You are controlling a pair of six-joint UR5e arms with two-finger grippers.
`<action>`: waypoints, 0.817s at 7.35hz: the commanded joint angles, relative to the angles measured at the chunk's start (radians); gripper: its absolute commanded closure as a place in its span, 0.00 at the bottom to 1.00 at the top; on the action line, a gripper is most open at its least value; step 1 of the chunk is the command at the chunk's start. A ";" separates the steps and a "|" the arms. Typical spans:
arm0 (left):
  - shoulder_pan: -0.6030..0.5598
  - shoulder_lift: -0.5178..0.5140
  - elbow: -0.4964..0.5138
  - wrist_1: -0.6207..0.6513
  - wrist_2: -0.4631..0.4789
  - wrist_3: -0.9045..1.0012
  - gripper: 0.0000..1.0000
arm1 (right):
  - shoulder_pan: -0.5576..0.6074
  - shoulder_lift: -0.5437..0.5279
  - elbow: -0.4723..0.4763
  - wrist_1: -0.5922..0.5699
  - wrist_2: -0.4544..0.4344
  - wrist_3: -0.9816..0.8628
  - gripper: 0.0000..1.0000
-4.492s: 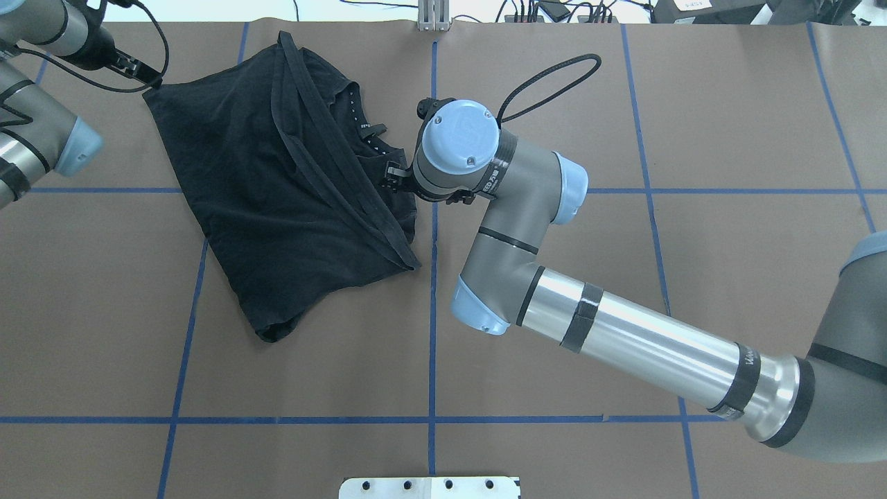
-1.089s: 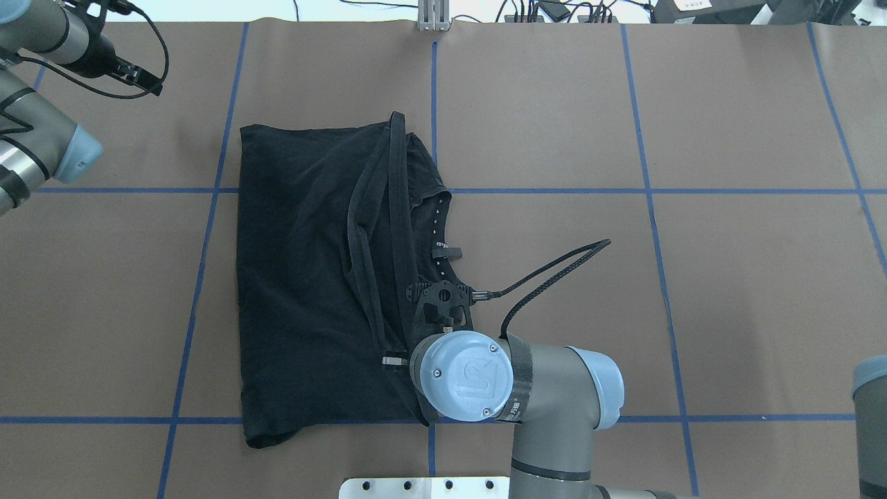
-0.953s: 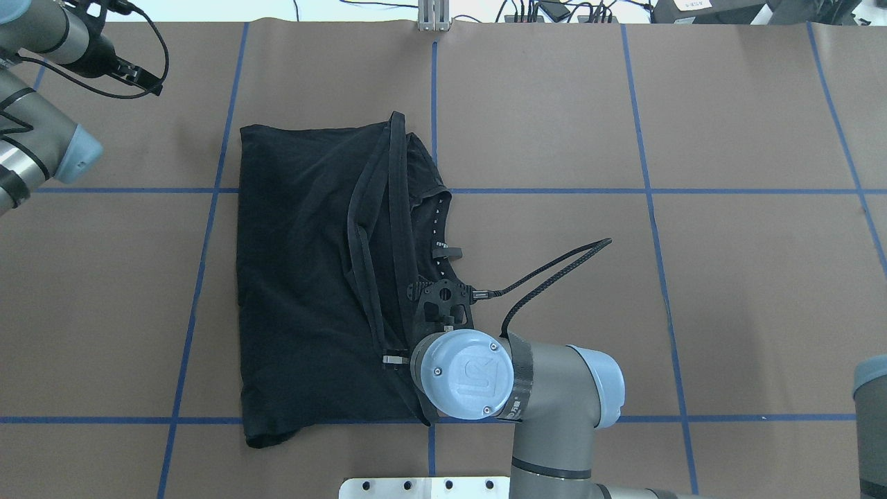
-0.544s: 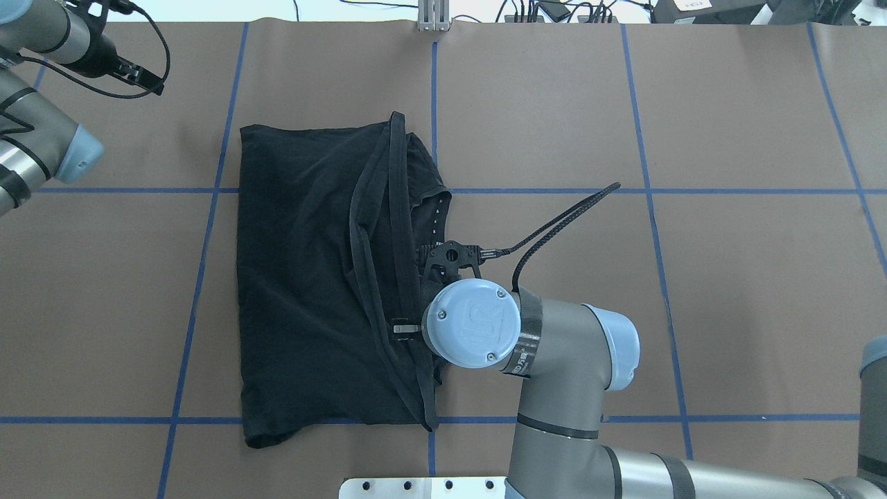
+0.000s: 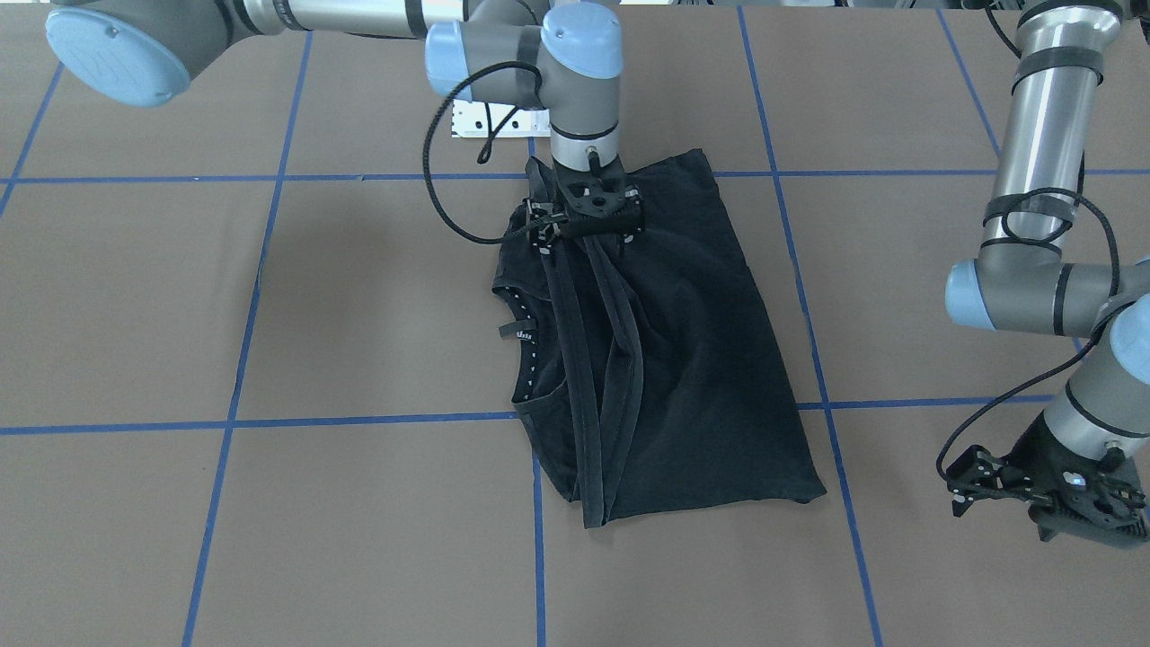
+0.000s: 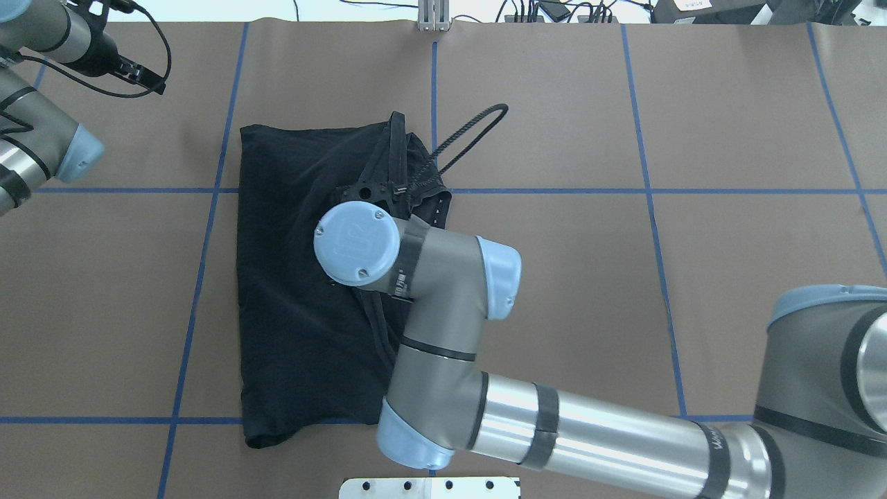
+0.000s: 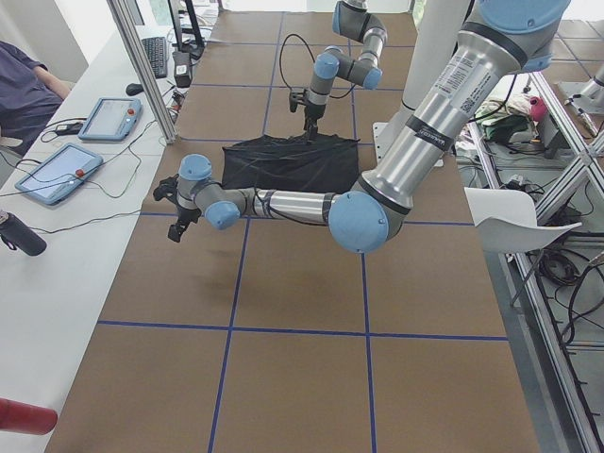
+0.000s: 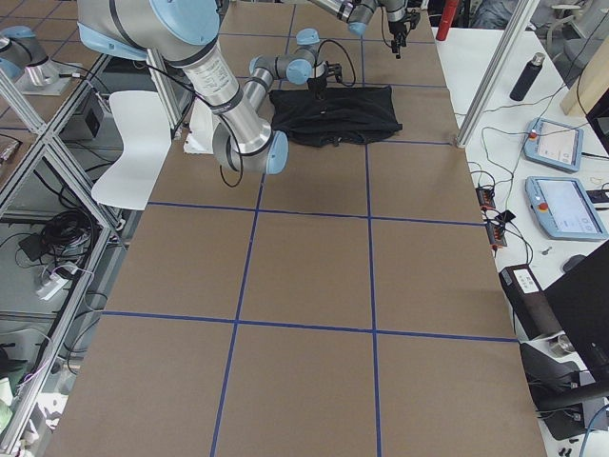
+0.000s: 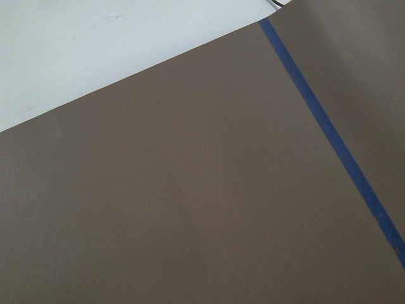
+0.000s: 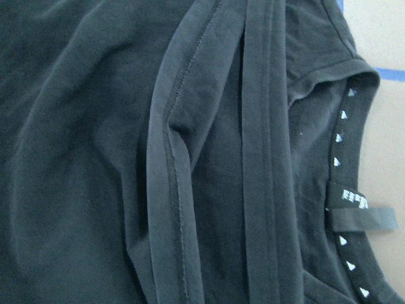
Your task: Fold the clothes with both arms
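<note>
Black T-shirt (image 6: 298, 291) is lying folded on the brown surface (image 6: 624, 277), with the collar and tag on the robot's right side. Right arm (image 6: 596, 430) reaches in low, bends at the elbow and points its wrist straight down over the doubled hems. The right pincer (image 5: 588, 229) is just at the cloth, and it's wide open. Left pincer (image 5: 1087, 521) hangs near the far corner, well apart from the shirt, and it's wide open too.
</note>
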 commanded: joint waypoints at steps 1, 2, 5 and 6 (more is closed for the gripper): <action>0.000 0.000 -0.005 0.000 -0.009 -0.002 0.00 | 0.020 0.169 -0.253 -0.001 -0.005 -0.043 0.04; 0.000 0.000 -0.005 0.000 -0.009 -0.002 0.00 | 0.025 0.214 -0.325 -0.001 -0.014 -0.070 0.10; 0.000 0.002 -0.005 0.000 -0.009 -0.002 0.00 | 0.025 0.231 -0.403 -0.001 -0.035 -0.169 0.36; 0.000 0.002 -0.005 0.000 -0.009 0.000 0.00 | 0.025 0.237 -0.423 -0.001 -0.035 -0.181 0.39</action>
